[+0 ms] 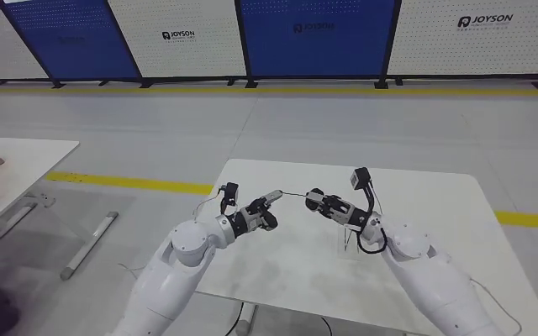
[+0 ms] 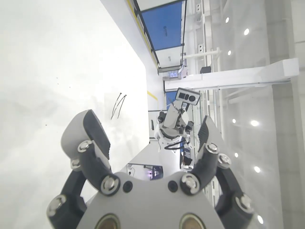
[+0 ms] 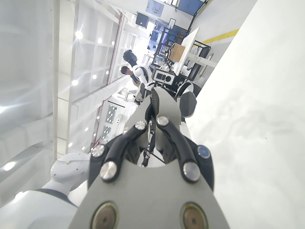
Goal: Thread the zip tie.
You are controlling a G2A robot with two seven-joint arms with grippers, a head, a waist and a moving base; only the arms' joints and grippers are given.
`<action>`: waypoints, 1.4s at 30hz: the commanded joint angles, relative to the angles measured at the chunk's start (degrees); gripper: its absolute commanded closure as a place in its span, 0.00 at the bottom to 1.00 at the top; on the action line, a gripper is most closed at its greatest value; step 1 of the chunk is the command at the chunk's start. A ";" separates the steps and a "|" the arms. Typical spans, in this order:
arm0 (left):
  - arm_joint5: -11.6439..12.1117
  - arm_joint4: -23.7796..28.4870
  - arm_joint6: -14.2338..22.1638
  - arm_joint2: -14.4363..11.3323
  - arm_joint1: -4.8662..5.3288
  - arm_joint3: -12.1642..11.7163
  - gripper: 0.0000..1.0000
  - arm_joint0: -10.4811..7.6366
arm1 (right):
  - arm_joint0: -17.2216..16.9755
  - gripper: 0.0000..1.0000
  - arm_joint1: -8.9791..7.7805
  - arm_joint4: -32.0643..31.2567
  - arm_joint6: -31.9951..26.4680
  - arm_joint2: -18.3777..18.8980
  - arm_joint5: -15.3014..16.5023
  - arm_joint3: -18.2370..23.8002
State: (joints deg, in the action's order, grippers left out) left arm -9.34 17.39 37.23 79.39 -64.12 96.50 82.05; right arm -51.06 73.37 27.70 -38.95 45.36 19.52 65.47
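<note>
Where the two arms met above the white table (image 1: 420,189), a thin dark zip tie (image 1: 294,194) stretched through the air between them. One end sat at the tip of the right gripper (image 1: 314,199), and the other reached to just beside the pale finger of the left gripper (image 1: 271,200). From the top view I could not tell whether that far end touched the finger or stopped short of it. In its own wrist view the right gripper (image 3: 152,96) was closed tight, its ribbed pads (image 3: 156,101) pressed flat together, and it appeared to pinch the tie's end (the strap itself was too thin to make out, hidden where the pads met). The left gripper (image 2: 147,120) stood wide open, its two fingers (image 2: 95,129) spread well apart with nothing between them, and the held tie was hard to pick out in that view against the busy background. Beyond the open fingers the right gripper (image 2: 170,120) faced back toward them. A few loose zip ties (image 2: 119,106) lay flat on the table (image 2: 47,48), crossing one another, well apart from both grippers. In the top view the loose zip ties (image 1: 347,241) were only faint lines beside the right forearm, too small to count.
</note>
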 commanded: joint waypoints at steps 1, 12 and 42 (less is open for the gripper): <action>0.79 1.84 1.56 -0.94 -0.11 -0.22 0.00 -0.33 | -0.35 1.00 0.37 -0.85 1.13 -0.04 -0.04 0.48; 1.42 2.64 -0.88 -1.35 -0.33 -0.28 0.00 -0.71 | -0.50 1.00 0.72 -1.77 2.59 0.01 -0.04 0.47; 3.88 9.71 -8.65 -6.78 -1.83 -5.62 0.89 -7.21 | -1.82 1.00 0.95 -2.07 1.53 0.88 -2.01 1.91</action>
State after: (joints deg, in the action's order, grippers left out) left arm -5.65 27.02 28.48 72.67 -65.94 91.18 74.95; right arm -52.88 74.32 25.63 -37.42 46.23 17.51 67.38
